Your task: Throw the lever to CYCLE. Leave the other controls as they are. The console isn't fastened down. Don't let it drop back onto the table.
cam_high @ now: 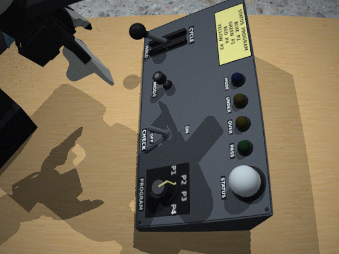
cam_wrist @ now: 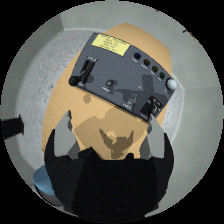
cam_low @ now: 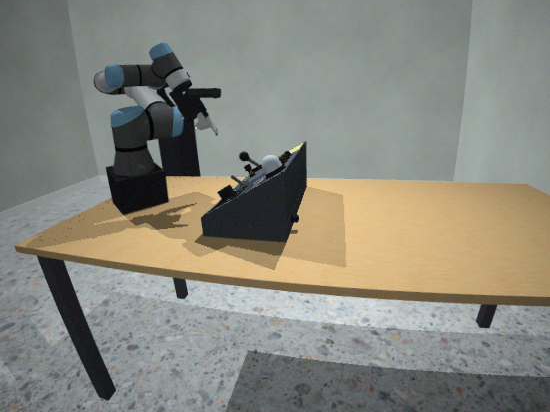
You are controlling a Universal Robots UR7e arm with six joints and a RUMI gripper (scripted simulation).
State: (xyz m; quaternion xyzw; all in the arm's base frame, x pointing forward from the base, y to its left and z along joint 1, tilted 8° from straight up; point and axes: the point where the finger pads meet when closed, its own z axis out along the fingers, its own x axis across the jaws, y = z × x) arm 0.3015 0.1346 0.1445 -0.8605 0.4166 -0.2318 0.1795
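Observation:
The dark grey sloped console (cam_high: 200, 121) stands on the wooden table; it also shows in the side view (cam_low: 260, 202) and the wrist view (cam_wrist: 125, 72). Its lever (cam_high: 145, 35) has a black ball knob and leans to the HOLD end of its slot (cam_high: 169, 42); the CYCLE label (cam_high: 191, 35) marks the far end. The lever also shows in the wrist view (cam_wrist: 80, 80). My gripper (cam_high: 92, 63) is open and empty, in the air to the left of the console and apart from the lever. It hangs well above the table in the side view (cam_low: 207, 122).
The console also carries a MODE knob (cam_high: 158, 76), a CHECK toggle (cam_high: 160, 132) leaning to OFF, a PROGRAM dial (cam_high: 158, 187), four dark lamps (cam_high: 240, 112), a white STATUS dome (cam_high: 245, 181) and a yellow chart (cam_high: 234, 33). My black base block (cam_low: 137, 187) stands at the table's left.

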